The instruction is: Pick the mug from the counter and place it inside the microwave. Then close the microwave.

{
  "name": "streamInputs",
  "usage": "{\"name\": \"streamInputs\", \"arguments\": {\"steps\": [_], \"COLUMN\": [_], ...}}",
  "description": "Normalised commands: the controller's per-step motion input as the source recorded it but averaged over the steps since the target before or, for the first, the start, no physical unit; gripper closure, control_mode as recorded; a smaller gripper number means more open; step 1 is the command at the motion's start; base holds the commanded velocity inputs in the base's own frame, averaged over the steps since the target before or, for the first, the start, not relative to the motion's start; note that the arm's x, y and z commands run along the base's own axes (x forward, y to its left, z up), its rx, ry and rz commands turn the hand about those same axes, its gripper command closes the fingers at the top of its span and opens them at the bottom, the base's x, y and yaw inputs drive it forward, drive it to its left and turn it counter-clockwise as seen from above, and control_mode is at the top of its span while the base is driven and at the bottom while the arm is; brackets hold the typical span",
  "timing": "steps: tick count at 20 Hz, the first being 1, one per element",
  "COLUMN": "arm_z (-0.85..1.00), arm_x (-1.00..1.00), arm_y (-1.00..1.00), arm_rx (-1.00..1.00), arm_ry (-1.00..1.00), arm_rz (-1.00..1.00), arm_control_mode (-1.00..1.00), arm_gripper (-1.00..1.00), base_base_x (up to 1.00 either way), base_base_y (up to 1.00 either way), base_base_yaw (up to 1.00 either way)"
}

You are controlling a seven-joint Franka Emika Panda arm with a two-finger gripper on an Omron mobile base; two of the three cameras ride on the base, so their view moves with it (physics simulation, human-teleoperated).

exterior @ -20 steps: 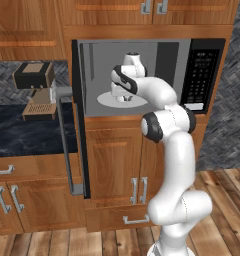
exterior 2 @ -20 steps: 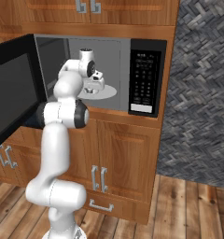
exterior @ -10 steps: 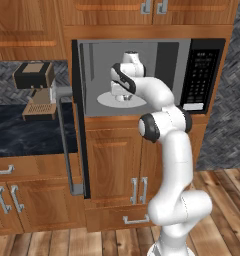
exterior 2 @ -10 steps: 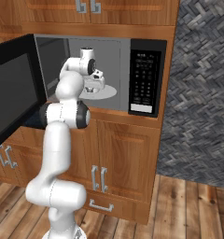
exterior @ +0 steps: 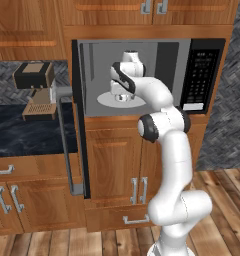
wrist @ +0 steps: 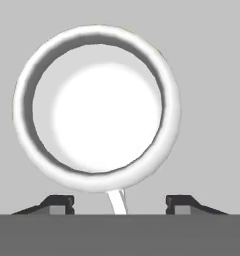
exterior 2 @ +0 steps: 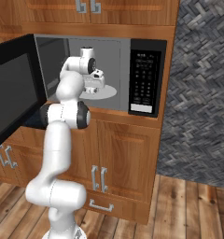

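Seen from the hand, the gripper (wrist: 120, 202) has its two dark fingertips (wrist: 57, 203) spread wide apart at the bottom edge, with only the mug's thin handle between them and nothing clamped. The mug (wrist: 97, 107) sits upright just beyond, seen straight down its round white rim, resting on the light-grey turntable (wrist: 212, 75). That is the change that matters: the jaws were shut a second ago and now stand well open, so the mug has been let go and, by my reading, the placing half of the task is done.

Further back, the right base view shows the white arm reaching into the microwave (exterior 2: 146, 79) with the gripper (exterior 2: 91, 88) low over the turntable (exterior 2: 109, 92); the mug itself is too hidden behind the hand to make out there. In the left base view the gripper (exterior: 121, 95) hangs over the turntable (exterior: 104, 100) much as it did in the earlier pictures, so the arm has barely shifted. The microwave door (exterior: 79, 115) stands open, its long silver handle (exterior: 64, 140) toward the counter (exterior: 22, 132). Withdrawing the hand and swinging that door shut is what remains
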Motion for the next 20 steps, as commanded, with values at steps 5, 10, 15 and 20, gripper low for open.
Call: {"name": "streamInputs", "arguments": {"steps": [5,10,15,20], "arm_z": [-0.09,-0.02,-0.07,-0.45], "arm_x": [-0.51,-0.75,-0.68,-0.54], "arm_y": [-0.05,-0.17,-0.1,-0.02], "arm_rx": [0.0,0.01,0.0,0.0], "arm_ry": [-0.07,-0.14,-0.08,-0.19], "arm_rz": [0.0,0.0,0.0,0.0], "arm_control_mode": [-1.0,-1.0,-1.0,-1.0], "arm_gripper": [-1.0,-1.0,-1.0,-1.0], "base_base_x": [0.0,0.0,0.0,0.0], "base_base_y": [0.0,0.0,0.0,0.0], "base_base_yaw": [0.0,0.0,0.0,0.0]}}
